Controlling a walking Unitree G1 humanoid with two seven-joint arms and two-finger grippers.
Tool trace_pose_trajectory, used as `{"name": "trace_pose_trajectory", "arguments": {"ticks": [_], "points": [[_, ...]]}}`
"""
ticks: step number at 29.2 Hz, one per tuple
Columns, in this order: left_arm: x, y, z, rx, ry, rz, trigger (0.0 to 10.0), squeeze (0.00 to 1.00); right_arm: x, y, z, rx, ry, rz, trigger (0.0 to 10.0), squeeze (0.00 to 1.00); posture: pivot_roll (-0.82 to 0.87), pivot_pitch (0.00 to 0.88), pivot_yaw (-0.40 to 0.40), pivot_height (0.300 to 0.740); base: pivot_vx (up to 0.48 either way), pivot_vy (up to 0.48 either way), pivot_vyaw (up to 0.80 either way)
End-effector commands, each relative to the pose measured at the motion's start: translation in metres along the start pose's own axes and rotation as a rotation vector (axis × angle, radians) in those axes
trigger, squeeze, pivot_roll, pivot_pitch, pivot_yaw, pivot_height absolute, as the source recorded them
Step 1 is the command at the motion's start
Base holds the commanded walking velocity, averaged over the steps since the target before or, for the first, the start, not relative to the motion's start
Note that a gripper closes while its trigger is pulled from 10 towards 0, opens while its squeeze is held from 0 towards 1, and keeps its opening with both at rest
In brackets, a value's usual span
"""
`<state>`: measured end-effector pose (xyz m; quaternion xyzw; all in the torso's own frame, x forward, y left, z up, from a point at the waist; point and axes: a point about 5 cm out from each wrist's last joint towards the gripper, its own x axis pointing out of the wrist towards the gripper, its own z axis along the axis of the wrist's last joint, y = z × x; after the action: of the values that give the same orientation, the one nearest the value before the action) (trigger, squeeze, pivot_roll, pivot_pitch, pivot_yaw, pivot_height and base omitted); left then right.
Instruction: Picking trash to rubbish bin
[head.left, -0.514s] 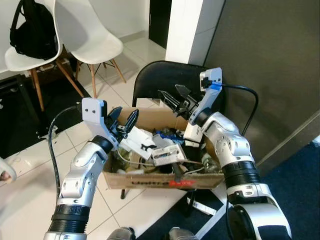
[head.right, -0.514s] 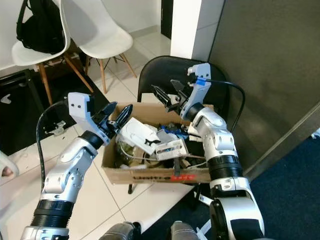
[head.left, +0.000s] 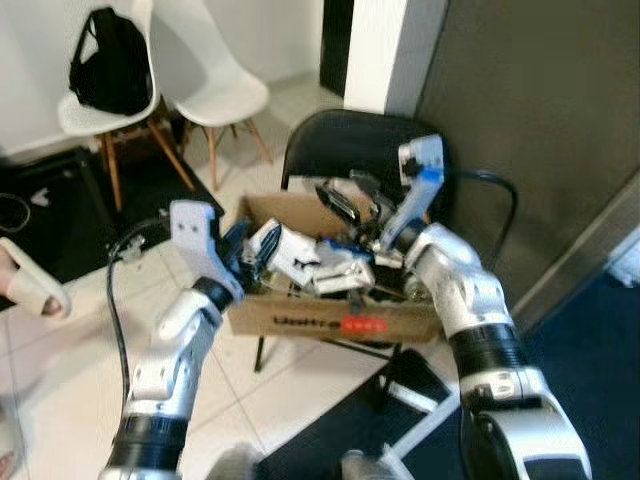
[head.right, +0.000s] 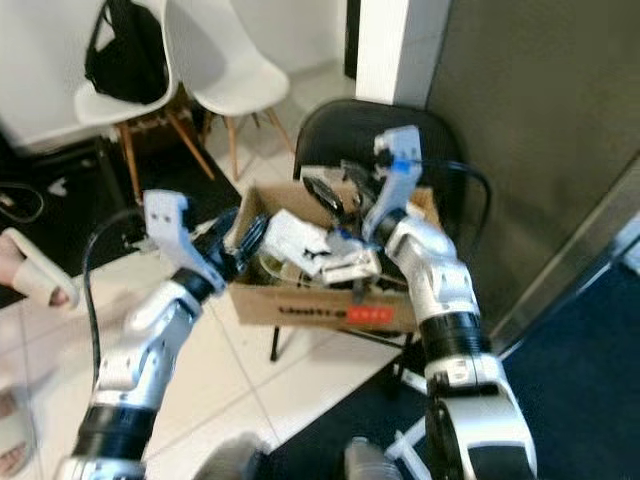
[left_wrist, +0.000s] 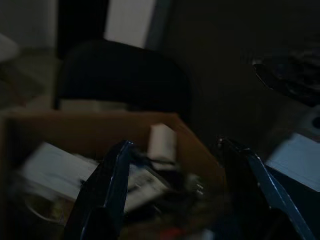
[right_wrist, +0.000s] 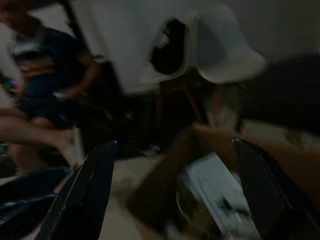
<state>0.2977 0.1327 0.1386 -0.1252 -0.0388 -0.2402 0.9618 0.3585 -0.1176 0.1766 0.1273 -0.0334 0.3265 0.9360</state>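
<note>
One printed marking is noted on the near side of the cardboard box (head.left: 330, 322): dark lettering followed by a red block, too blurred in both eye views for any word to be made out with confidence. No legible text, number or sign is found on the trash inside the box, and nothing can be read in the dark, blurred wrist views

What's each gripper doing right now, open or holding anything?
Left gripper: open, empty, at the left end of the cardboard box.
Right gripper: open, empty, above the box's far side.
</note>
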Motion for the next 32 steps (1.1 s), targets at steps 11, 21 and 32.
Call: {"name": "trace_pose_trajectory", "arguments": {"ticks": [11, 21, 32], "points": [[-0.0020, 0.0013, -0.0028, 0.003, 0.013, 0.008, 10.0, 0.00, 0.0012, 0.0023, -0.0047, 0.006, 0.017, 0.007, 10.0, 0.00, -0.05, 0.000, -0.050, 0.740, -0.443, 0.000, 0.00], [-0.0019, 0.0010, -0.0032, 0.003, 0.013, 0.007, 10.0, 0.00, 0.0012, 0.0028, -0.0042, -0.002, 0.017, 0.012, 10.0, 0.00, -0.05, 0.000, -0.050, 0.740, -0.447, 0.000, 0.00], [-0.0027, 0.0002, -0.0020, -0.014, -0.010, -0.010, 10.0, 0.00, 0.0017, 0.0059, -0.0038, -0.040, 0.022, 0.039, 10.0, 0.00, -0.05, 0.000, -0.053, 0.740, -0.118, 0.000, 0.42]]}}
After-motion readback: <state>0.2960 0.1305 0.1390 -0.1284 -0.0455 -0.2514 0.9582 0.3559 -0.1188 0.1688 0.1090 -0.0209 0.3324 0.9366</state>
